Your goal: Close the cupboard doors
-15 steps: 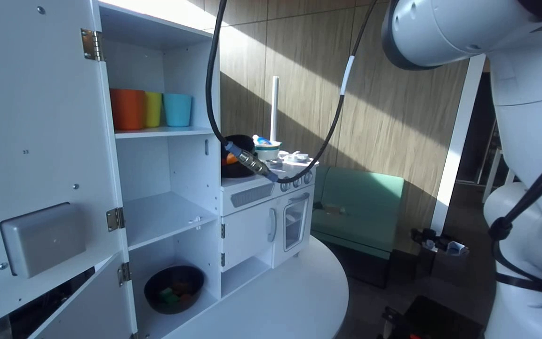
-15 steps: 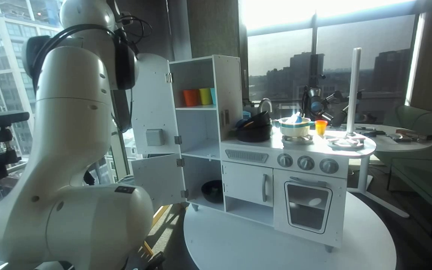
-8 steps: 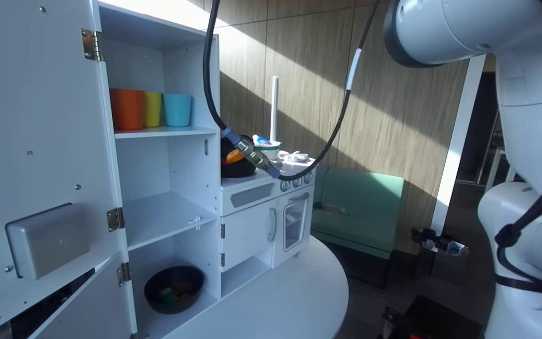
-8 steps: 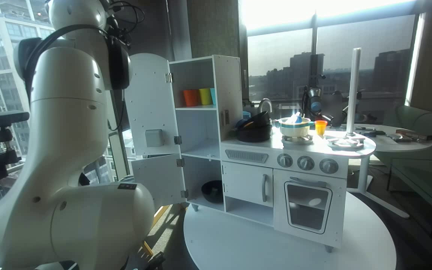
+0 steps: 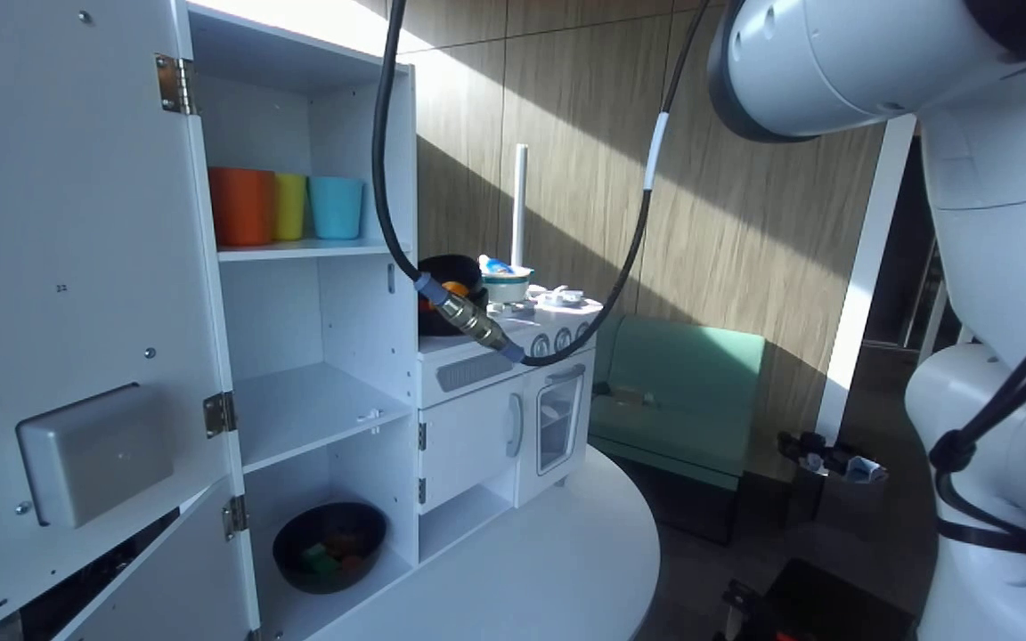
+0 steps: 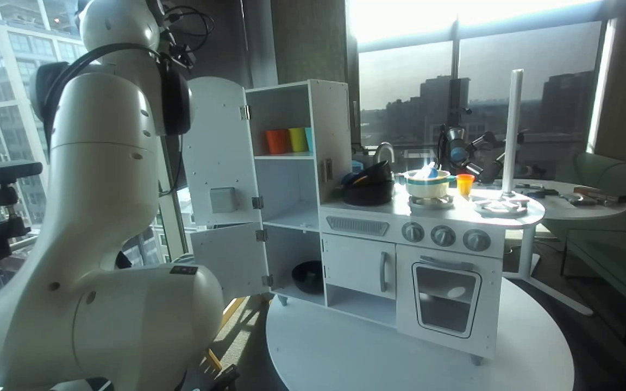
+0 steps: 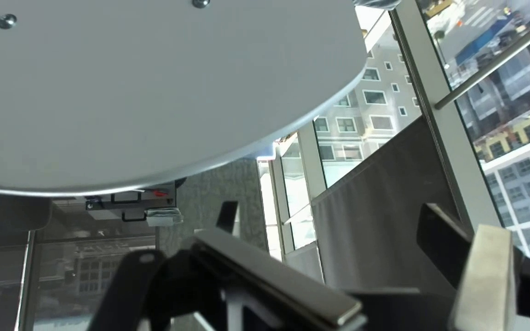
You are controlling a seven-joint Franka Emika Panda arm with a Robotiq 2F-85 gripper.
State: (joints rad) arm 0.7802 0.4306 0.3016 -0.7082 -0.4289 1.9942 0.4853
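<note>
The white cupboard stands with its upper door [image 5: 77, 267] and lower door [image 5: 166, 570] both swung open to the left. Both doors also show in an exterior view, the upper door [image 6: 218, 141] with a rounded top and a grey box on its inner face, the lower door [image 6: 231, 260] below it. In the wrist view the upper door [image 7: 154, 92] fills the top left, its curved edge nearby. My gripper [image 7: 334, 230] is open and empty, with its fingers wide apart below that edge in the picture. I see no contact with the door. The gripper's fingers show in only one of the exterior views.
Orange, yellow and blue cups [image 5: 335, 207] stand on the cupboard's top shelf. A black bowl [image 5: 329, 547] sits in the bottom compartment. A toy stove [image 6: 411, 271] with pans adjoins the cupboard on a round white table [image 6: 400, 358]. A black cable [image 5: 642, 214] hangs from the arm.
The upper door has swung slightly; its grey box sits a little farther right in an exterior view. The arm drew back slightly, then returned partway and lower. The lower door has not visibly moved.
</note>
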